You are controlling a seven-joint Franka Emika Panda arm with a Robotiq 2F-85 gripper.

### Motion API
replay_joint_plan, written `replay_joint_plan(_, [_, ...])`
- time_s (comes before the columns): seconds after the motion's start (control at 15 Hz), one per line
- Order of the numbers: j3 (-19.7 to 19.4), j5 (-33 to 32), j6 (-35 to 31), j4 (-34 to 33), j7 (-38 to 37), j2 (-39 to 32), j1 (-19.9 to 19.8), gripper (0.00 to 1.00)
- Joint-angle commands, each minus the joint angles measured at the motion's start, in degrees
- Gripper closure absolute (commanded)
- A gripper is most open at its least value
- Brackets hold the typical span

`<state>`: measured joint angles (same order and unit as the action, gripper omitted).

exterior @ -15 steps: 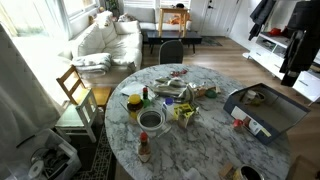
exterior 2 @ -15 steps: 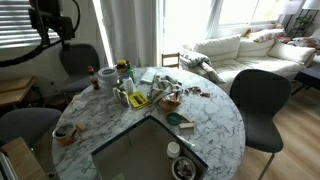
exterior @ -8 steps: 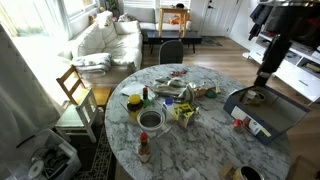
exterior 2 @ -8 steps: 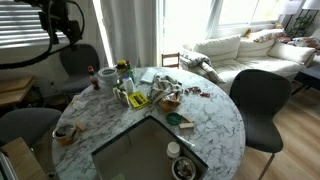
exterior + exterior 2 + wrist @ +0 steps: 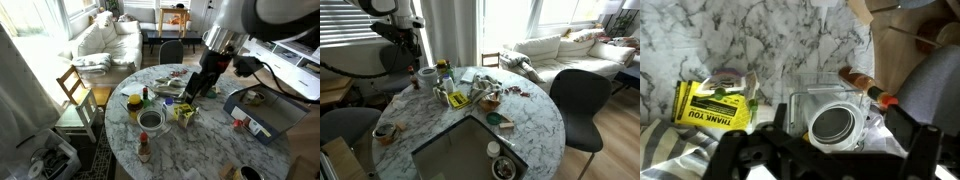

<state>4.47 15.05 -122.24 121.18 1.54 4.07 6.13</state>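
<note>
**Open hand above a cluttered marble counter**

The hand (image 5: 194,90) hangs near the edge of the round counter (image 5: 205,142), clear of everything on it. In the wrist view the hand (image 5: 830,160) has its two dark fingers (image 5: 737,148) spread wide with nothing between them. A clear tub (image 5: 835,120) with a round lid lies on the marble straight below it. A yellow bag (image 5: 715,105) printed "THANK YOU" lies just beside the tub, and a bottle (image 5: 864,86) with a red cap stands upright at the tub's far corner. In an exterior view the tub (image 5: 150,121) stands near the counter's edge, with the bag (image 5: 184,113) beside it.
</note>
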Motion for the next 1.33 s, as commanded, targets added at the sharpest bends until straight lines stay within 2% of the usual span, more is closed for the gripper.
replay_joint_plan(0.0, [0.6, 0.5, -0.5, -0.4, -0.1, -1.8, 0.1, 0.0])
replay_joint_plan(0.2, [1.0, 0.8, -1.2, -1.4, -0.2, -5.1, 0.2, 0.0])
replay_joint_plan(0.4, [1.0, 0.8, -1.2, -1.9, -0.2, -5.2, 0.2, 0.0])
replay_joint_plan(0.6, [0.6, 5.1, -6.2, -2.2, -5.5, -6.8, -0.4, 0.0])
replay_joint_plan(0.8, [0.9, 9.4, -10.6, -3.5, -6.4, -10.2, -0.5, 0.0])
replay_joint_plan(1.0, [1.5, 10.3, -13.6, -5.1, -6.8, -14.3, -0.2, 0.0])
replay_joint_plan(1.27, [2.5, 10.0, -14.0, -8.4, -6.9, -19.7, 0.0, 0.0])
